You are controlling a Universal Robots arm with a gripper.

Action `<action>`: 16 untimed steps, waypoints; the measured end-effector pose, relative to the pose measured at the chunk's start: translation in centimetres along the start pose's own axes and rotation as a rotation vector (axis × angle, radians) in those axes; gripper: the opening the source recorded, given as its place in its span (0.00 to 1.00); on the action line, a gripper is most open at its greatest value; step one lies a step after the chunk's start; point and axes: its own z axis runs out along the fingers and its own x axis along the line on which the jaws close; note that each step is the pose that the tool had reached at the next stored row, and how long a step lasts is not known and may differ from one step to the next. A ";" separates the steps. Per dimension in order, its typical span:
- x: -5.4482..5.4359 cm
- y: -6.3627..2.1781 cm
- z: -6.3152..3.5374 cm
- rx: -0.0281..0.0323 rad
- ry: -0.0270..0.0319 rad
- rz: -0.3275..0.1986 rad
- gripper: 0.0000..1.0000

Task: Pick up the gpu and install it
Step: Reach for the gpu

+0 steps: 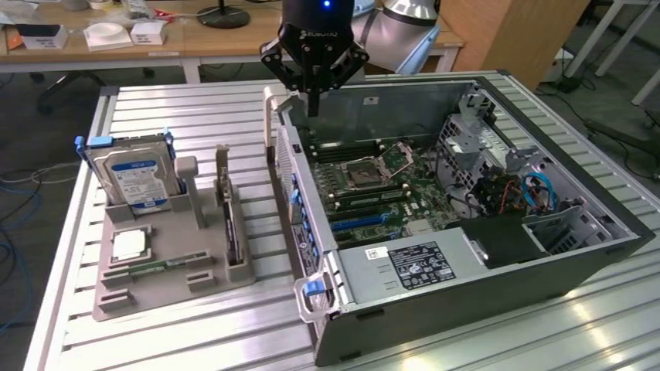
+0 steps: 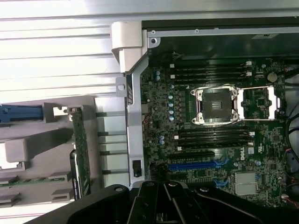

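From the exterior view, we see the gripper [image 1: 312, 107] hanging over the back edge of the open computer case [image 1: 495, 270], its fingers pressed together and nothing between them. The gpu [image 1: 231, 224] is well apart from it, off to the exterior view's left and nearer the camera. It stands on edge in a slot of the grey holder [image 1: 154, 290], between two upright posts. Beside it on that holder stands the blue-labelled hard drive [image 1: 132, 176], further to the exterior view's left. Holder and case both sit on a ribbed metal table [image 1: 185, 108], and inside the case the motherboard [image 1: 372, 185] lies bare. Behind the table we make out wooden desks [image 1: 206, 39] carrying small white boxes, and cables trail on the floor. Over to the wrist view, we look past the dark body of the gripper [image 2: 164, 189] straight down at the board, with the open processor socket [image 2: 217, 105] and a blue slot [image 2: 191, 165] in plain sight. The gpu [image 2: 81, 149] shows here as a thin green edge with a black part alongside, seated in the holder on the far side of the case wall from the board, and the fingers are nowhere near touching it.
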 end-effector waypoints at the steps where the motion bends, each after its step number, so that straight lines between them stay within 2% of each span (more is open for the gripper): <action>1: 0.1 -0.01 0.00 -0.0001 0.0000 0.000 0.10; 16: 1.8 -0.18 0.00 0.0000 0.0000 0.000 0.10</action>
